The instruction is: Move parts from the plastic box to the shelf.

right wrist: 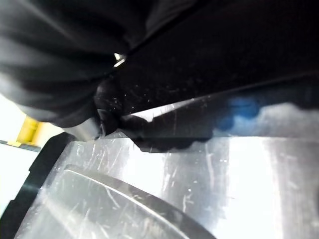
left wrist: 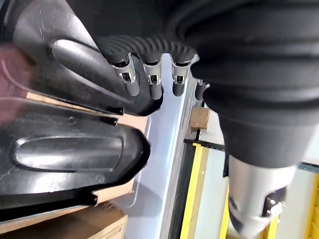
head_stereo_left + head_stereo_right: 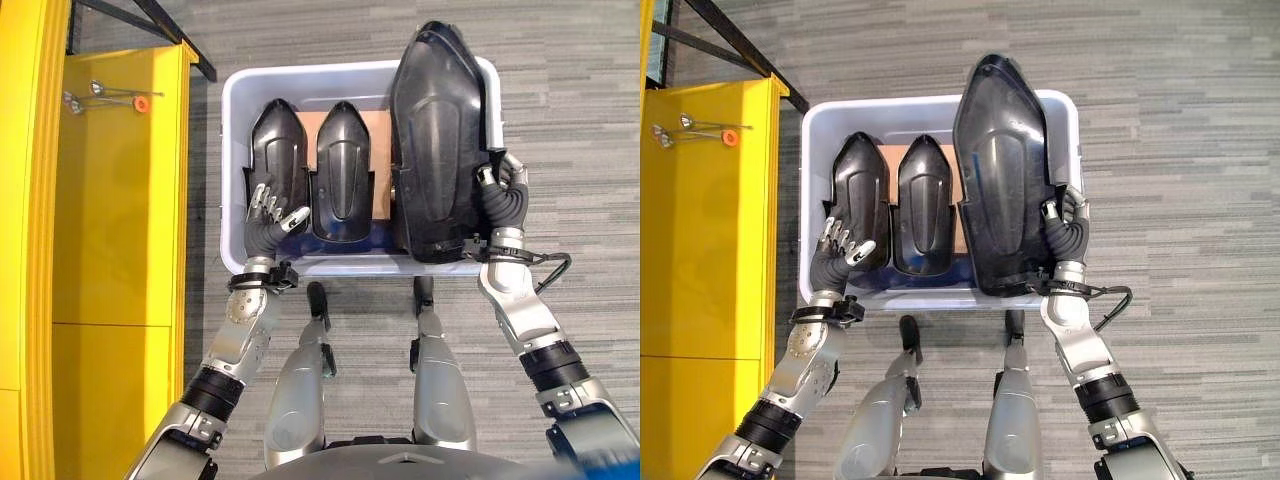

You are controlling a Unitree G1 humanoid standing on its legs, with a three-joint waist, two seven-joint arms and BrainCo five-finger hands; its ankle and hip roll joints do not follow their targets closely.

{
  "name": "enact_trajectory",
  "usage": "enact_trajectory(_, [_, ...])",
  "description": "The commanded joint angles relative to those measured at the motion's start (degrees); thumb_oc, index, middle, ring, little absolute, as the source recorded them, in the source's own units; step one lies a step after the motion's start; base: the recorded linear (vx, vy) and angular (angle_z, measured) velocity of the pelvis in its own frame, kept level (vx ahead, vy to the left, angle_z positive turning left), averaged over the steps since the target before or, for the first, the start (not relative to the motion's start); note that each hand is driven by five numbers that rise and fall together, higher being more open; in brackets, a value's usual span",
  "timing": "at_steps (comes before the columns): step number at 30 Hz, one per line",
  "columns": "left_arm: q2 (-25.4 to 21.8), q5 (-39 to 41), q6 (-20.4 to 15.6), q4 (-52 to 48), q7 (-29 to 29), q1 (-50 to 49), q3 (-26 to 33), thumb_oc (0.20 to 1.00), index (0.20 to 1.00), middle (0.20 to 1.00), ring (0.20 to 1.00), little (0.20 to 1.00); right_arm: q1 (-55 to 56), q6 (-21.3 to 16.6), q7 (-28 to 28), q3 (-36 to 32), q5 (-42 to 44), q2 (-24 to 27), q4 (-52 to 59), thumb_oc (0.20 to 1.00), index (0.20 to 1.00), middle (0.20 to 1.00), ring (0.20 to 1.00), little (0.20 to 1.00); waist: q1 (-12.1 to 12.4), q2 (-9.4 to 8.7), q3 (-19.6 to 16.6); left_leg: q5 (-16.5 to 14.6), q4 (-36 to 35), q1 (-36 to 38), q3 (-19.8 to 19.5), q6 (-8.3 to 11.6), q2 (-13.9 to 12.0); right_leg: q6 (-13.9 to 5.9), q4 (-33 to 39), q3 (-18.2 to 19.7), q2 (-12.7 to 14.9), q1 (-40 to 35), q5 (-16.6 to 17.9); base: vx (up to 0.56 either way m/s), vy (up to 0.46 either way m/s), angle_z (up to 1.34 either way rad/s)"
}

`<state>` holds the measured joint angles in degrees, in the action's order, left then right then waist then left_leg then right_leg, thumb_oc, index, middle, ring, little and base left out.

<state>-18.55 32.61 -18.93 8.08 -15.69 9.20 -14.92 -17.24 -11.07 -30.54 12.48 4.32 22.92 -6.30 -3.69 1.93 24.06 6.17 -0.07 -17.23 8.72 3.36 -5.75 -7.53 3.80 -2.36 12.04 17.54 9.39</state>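
Box: we see a pale blue-grey plastic box on the grey striped carpet floor, with three black moulded plastic parts in it and a brown cardboard sheet behind them.

Large part: the big black pointed plastic shell is held up by our right hand over the box's right side, its tip rising past the far rim and its lower end at the near rim.

Right hand: our right hand sits against the large shell's right edge near the box's right wall; its fingers are closed round that edge.

Small parts: a smaller black shell stands at the box's left side, and a second one stands just beside it in the middle.

Left hand: our left hand is inside the box's near left corner, fingers loosely spread and hovering above the lower end of the left small shell, not closed round it.

Shelf: the yellow shelf stands left of the box, with small metal hooks lying on its far end.
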Motion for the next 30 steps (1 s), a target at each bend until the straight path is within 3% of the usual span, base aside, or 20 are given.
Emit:
enact_trajectory(1, [-2.58,-1.23,-1.47,-3.97,1.81,-1.53,1.97,1.000,1.000,1.000,1.000,1.000,-0.70,-5.49,2.90,-0.92,2.98,-0.36,2.51,0.200,0.200,0.200,0.200,0.200,0.67,-2.52,-4.87,-5.27,6.95,-0.89,-3.11,3.42,-4.75,-2.16,-6.03,-0.12,4.03,-2.11,-4.12,0.02,-0.063,-0.05])
enact_trajectory(6, [-2.48,-1.19,-1.05,-3.71,2.88,-3.86,2.92,1.000,1.000,1.000,1.000,1.000,1.32,-5.78,6.06,0.17,5.62,-0.22,3.35,0.200,0.200,0.200,0.200,0.200,1.04,-2.54,-6.43,-4.15,4.60,2.70,-3.46,3.72,-5.90,-1.66,-6.20,-0.20,2.81,-4.55,-5.32,0.04,-0.066,-0.02])
enact_trajectory(8, [-2.15,-0.77,-0.35,-2.92,3.76,-5.19,3.36,1.000,1.000,1.000,1.000,1.000,3.47,-5.37,7.70,-0.12,6.93,0.37,4.44,0.200,0.200,0.200,0.200,0.200,1.14,-2.15,-7.76,-2.83,2.46,5.28,-3.77,4.10,-6.76,-1.23,-7.34,-0.50,1.70,-6.22,-7.22,0.05,-0.132,0.05])
enact_trajectory(9, [-1.51,-0.53,0.04,-2.37,4.56,-6.98,4.16,1.000,1.000,1.000,1.000,1.000,4.98,-5.69,9.78,0.01,9.37,0.58,4.77,0.200,0.200,0.200,0.200,0.200,1.25,-1.59,-8.95,-1.24,0.08,8.31,-4.31,4.47,-7.97,-0.55,-9.79,-0.79,-0.03,-7.54,-9.78,0.04,-0.155,0.14])
enact_trajectory(16, [0.01,0.94,0.18,-0.70,5.52,-8.72,6.38,1.000,1.000,1.000,1.000,1.000,0.53,-5.41,13.07,3.61,11.05,1.07,3.19,0.200,0.200,0.200,0.200,0.200,3.53,-0.52,-10.33,2.84,-2.88,11.60,-5.81,5.13,-11.91,1.62,-19.36,-2.22,-4.33,-6.41,-15.87,-0.04,-0.163,0.10])
enact_trajectory(17, [1.21,1.79,-0.18,-0.25,5.88,-9.32,6.63,1.000,1.000,1.000,1.000,1.000,-1.98,-5.73,14.04,5.04,11.62,1.72,2.76,0.200,0.200,0.200,0.200,0.200,5.20,0.13,-10.34,7.18,-3.54,10.87,-7.44,6.31,-12.85,2.81,-21.04,-4.47,-5.55,-6.70,-17.38,-0.12,-0.271,0.15])
enact_trajectory(19, [1.39,1.80,-0.06,-0.24,6.19,-9.57,6.60,1.000,1.000,1.000,1.000,1.000,-2.50,-5.69,14.16,5.06,11.45,2.04,2.50,0.200,0.200,0.200,0.200,0.200,5.46,0.44,-10.33,8.98,-4.18,10.06,-8.20,6.84,-13.00,3.31,-21.31,-5.85,-5.66,-6.81,-18.08,-0.10,-0.179,0.42])
enact_trajectory(20, [1.69,2.06,0.09,-0.08,6.73,-9.83,6.26,1.000,1.000,1.000,1.000,1.000,-2.41,-5.59,14.31,4.69,11.13,2.85,2.50,0.200,0.200,0.200,0.200,0.200,6.47,0.66,-10.19,11.78,-4.72,8.12,-8.55,7.17,-12.17,4.14,-21.81,-8.61,-4.96,-7.20,-18.89,-0.08,-0.123,1.06])
enact_trajectory(22, [2.03,1.89,0.29,0.16,6.85,-9.61,6.35,1.000,1.000,1.000,1.000,1.000,-1.91,-5.50,14.21,4.31,11.16,3.14,2.62,0.200,0.200,0.200,0.200,0.200,6.24,0.33,-10.07,10.89,-4.27,8.05,-6.77,6.31,-11.87,4.51,-21.62,-9.63,-4.04,-7.79,-18.83,-0.09,-0.100,1.07])
enact_trajectory(24, [2.36,1.80,0.63,0.79,7.22,-8.93,6.09,1.000,1.000,1.000,1.000,1.000,-0.14,-5.58,14.19,2.87,11.27,3.90,3.43,0.200,0.200,0.200,0.200,0.200,5.24,-0.40,-9.75,9.47,-0.48,8.04,-0.49,5.12,-12.28,4.88,-21.67,-13.03,-1.73,-8.66,-18.32,-0.13,-0.074,1.55])
enact_trajectory(25, [2.65,2.25,0.70,1.05,7.77,-8.55,6.07,1.000,1.000,1.000,1.000,1.000,2.33,-5.10,14.29,1.69,10.96,4.37,4.32,0.200,0.200,0.200,0.200,0.200,4.29,-0.67,-10.19,6.21,4.05,9.33,2.09,4.88,-13.51,4.99,-22.56,-15.44,0.33,-8.85,-17.73,-0.03,-0.037,2.08])
enact_trajectory(26, [3.04,2.85,0.77,0.88,7.95,-8.62,6.07,1.000,1.000,1.000,1.000,1.000,3.72,-4.83,14.57,1.05,11.37,4.17,4.46,0.200,0.200,0.200,0.200,0.200,3.97,-0.82,-10.58,3.96,5.25,10.51,1.63,5.52,-13.64,4.20,-23.17,-15.96,1.53,-9.84,-18.68,0.00,0.038,1.67])
enact_trajectory(28, [3.76,4.21,1.05,0.91,7.62,-8.25,6.13,1.000,1.000,1.000,1.000,1.000,5.86,-4.31,14.34,0.11,11.95,3.59,5.01,0.200,0.200,0.200,0.200,0.200,3.42,-0.56,-10.96,2.20,6.21,12.12,1.73,5.83,-14.54,3.33,-23.63,-17.73,3.69,-11.29,-18.25,0.07,0.124,1.11])
enact_trajectory(30, [3.86,4.16,1.41,0.75,7.86,-8.29,6.06,1.000,1.000,1.000,1.000,1.000,6.75,-4.07,14.46,-0.65,12.37,3.13,5.23,0.200,0.200,0.200,0.200,0.200,3.07,-0.18,-11.41,1.64,4.51,12.67,2.61,5.42,-13.82,2.66,-23.53,-18.71,4.69,-12.06,-17.43,0.06,0.127,0.79])
